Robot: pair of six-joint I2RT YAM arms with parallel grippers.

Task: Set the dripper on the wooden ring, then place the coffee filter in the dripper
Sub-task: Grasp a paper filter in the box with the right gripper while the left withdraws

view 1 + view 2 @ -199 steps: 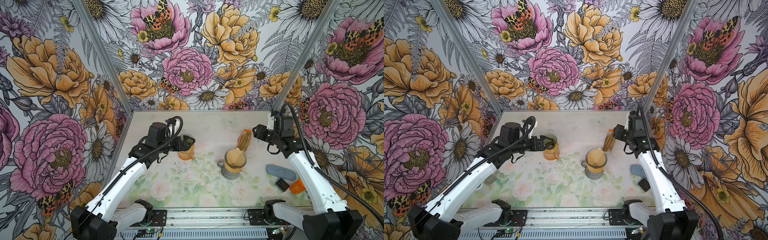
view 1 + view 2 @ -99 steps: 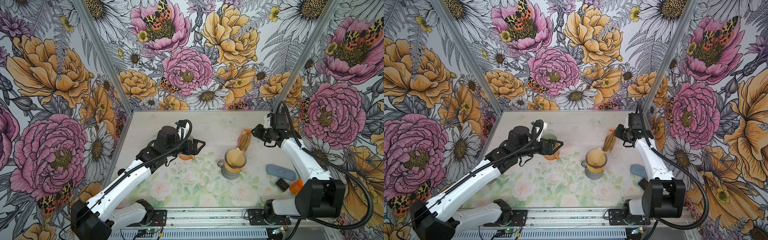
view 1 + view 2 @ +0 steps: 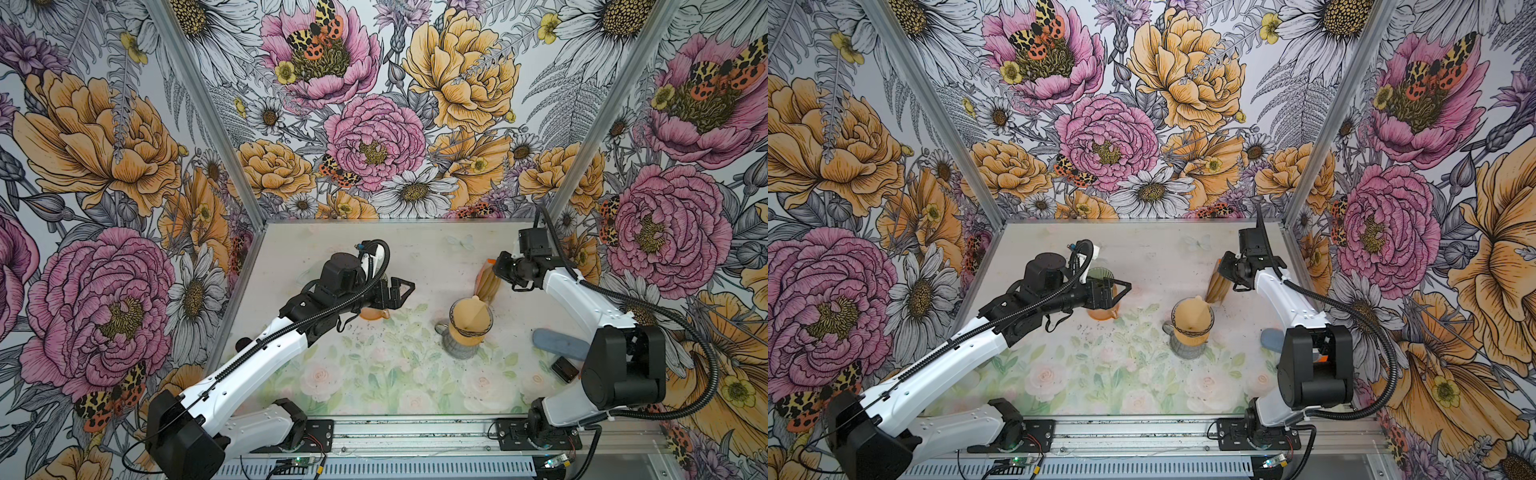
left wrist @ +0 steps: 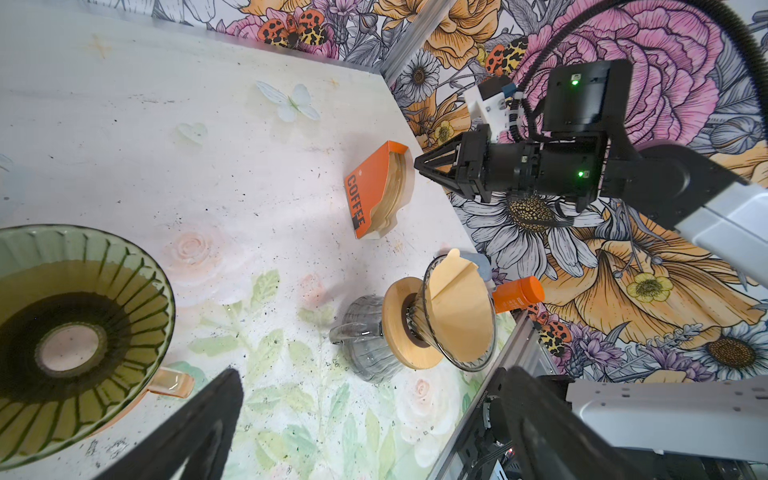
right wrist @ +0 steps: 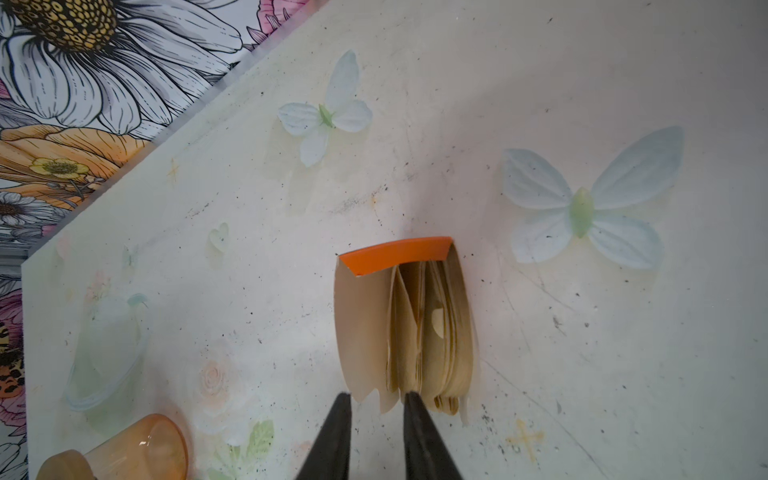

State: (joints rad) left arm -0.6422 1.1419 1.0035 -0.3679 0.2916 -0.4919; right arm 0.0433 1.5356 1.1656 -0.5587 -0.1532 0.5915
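Note:
An orange box of brown coffee filters [image 3: 487, 282] [image 3: 1217, 286] [image 4: 374, 191] [image 5: 403, 324] stands at the back right. My right gripper [image 3: 496, 271] [image 3: 1224, 270] [image 4: 415, 164] [image 5: 377, 401] is at its open end, jaws apart by a narrow gap, with nothing between the tips yet. A green ribbed dripper [image 4: 75, 316] [image 3: 1100, 274], with nothing in it, sits on an orange cup [image 3: 372, 313]. My left gripper [image 3: 400, 294] [image 3: 1121, 291] [image 4: 372, 374] hovers wide open just right of it. In the middle, a glass dripper [image 3: 469, 316] [image 3: 1192, 318] [image 4: 457, 311] on a carafe holds a brown filter.
A blue-grey pad [image 3: 559, 343] and a small dark object [image 3: 564, 369] lie at the right, by my right arm's base. An orange bottle [image 4: 517, 293] lies near them. The floral walls stand close behind the filter box and along both sides.
My left gripper has moved right, past the orange cup. My right arm's elbow has swung inward and toward the back while its gripper stays at the filter box with its jaws narrower.

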